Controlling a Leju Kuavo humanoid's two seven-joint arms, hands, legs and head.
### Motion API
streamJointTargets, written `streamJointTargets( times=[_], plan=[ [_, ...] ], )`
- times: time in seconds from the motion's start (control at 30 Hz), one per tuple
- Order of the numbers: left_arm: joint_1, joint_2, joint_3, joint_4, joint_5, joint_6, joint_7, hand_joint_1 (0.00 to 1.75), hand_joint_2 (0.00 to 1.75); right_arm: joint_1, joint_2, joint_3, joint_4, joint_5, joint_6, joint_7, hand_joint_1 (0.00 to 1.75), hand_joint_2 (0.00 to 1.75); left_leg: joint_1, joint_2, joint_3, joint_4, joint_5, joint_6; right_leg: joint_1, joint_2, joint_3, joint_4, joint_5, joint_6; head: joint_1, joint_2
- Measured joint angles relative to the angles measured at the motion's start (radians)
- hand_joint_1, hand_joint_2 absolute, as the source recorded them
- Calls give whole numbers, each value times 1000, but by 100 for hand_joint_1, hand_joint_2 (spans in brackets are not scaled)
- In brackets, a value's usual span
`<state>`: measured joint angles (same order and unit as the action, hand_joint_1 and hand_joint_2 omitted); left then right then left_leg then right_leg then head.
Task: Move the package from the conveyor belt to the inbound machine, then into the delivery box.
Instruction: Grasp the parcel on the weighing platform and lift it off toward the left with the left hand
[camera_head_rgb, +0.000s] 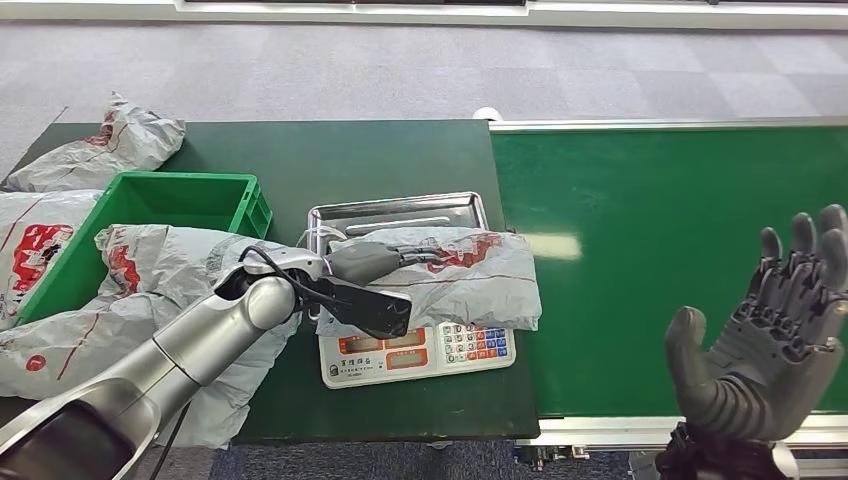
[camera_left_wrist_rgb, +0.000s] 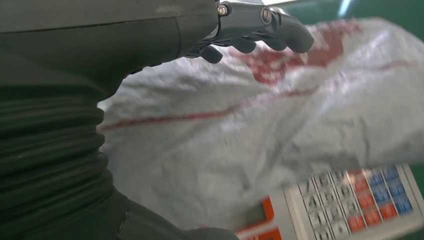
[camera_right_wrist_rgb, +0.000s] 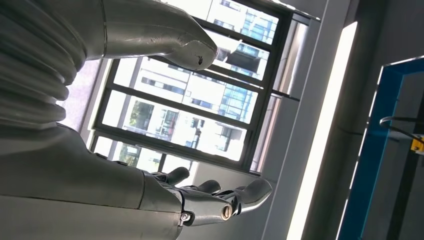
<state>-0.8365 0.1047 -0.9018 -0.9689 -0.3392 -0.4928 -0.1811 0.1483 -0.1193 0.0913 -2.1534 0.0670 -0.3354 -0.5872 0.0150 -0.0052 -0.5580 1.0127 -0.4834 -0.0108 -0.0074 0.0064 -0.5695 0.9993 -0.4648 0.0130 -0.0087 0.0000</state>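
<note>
A grey plastic package (camera_head_rgb: 470, 275) with red print lies across the steel tray (camera_head_rgb: 400, 210) of the weighing scale (camera_head_rgb: 420, 355). My left hand (camera_head_rgb: 365, 285) lies open over the package's left end, with the dark fingers on top and the thumb at its near edge. In the left wrist view the package (camera_left_wrist_rgb: 280, 125) sits between the fingers (camera_left_wrist_rgb: 260, 25) and the thumb, above the scale's keypad (camera_left_wrist_rgb: 350, 195). My right hand (camera_head_rgb: 770, 330) is raised over the near edge of the green conveyor belt (camera_head_rgb: 680, 240), fingers pointing up and spread, holding nothing. The right wrist view shows the same open hand (camera_right_wrist_rgb: 215, 195).
A green bin (camera_head_rgb: 190, 190) stands left of the scale on the dark table. Grey packages lie around it: one at the back left (camera_head_rgb: 110, 150), one at the left edge (camera_head_rgb: 30, 240), and a large one (camera_head_rgb: 160, 270) under my left arm. The belt's metal rail (camera_head_rgb: 600, 430) runs along the near side.
</note>
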Motion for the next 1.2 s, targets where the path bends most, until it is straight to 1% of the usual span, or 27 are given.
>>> streamJointTargets(
  times=[0.13,0.27,0.33,0.4,0.47,0.57,0.67,1.0,1.2],
  plan=[
    [0,3,-60,11,55,-34,-1,0,175,-10,-6,3,17,-6,0,1,0,175,0,0,0,0,0,0,0,0,0,0,0,0,0,0],
    [1,7,-103,22,80,-37,-6,2,175,-16,-8,6,28,-11,1,3,0,175,0,0,0,0,0,0,0,0,0,1,0,0,0,0],
    [2,8,-122,32,92,-26,-9,66,175,-19,-9,6,32,-12,2,4,0,175,0,0,0,0,0,0,0,0,-1,1,0,0,0,0],
    [3,7,-139,45,101,-5,-14,152,175,-22,-11,6,35,-13,2,5,0,175,0,0,0,0,0,0,0,0,-1,1,0,0,0,0],
    [6,2,-151,61,105,25,-20,175,175,-24,-13,6,37,-15,2,4,0,175,0,0,0,0,0,0,0,0,-1,1,0,0,0,0],
    [9,-9,-159,85,106,68,-25,175,175,-25,-17,7,39,-19,2,2,0,175,0,0,-1,0,0,0,0,0,0,1,0,0,0,0],
    [10,-20,-162,101,106,91,-27,175,175,-25,-21,7,40,-20,2,-1,0,175,0,0,-1,0,0,0,0,0,0,1,0,0,0,0],
    [9,-38,-172,124,106,105,-28,175,175,-26,-30,7,41,-20,1,-2,0,175,0,0,0,0,0,0,0,-1,0,1,0,0,0,0],
    [18,-38,-165,128,107,151,-22,175,175,-27,-33,20,45,-23,-3,-3,0,175,0,0,0,0,0,0,0,-1,0,2,0,0,0,0]
  ],
)
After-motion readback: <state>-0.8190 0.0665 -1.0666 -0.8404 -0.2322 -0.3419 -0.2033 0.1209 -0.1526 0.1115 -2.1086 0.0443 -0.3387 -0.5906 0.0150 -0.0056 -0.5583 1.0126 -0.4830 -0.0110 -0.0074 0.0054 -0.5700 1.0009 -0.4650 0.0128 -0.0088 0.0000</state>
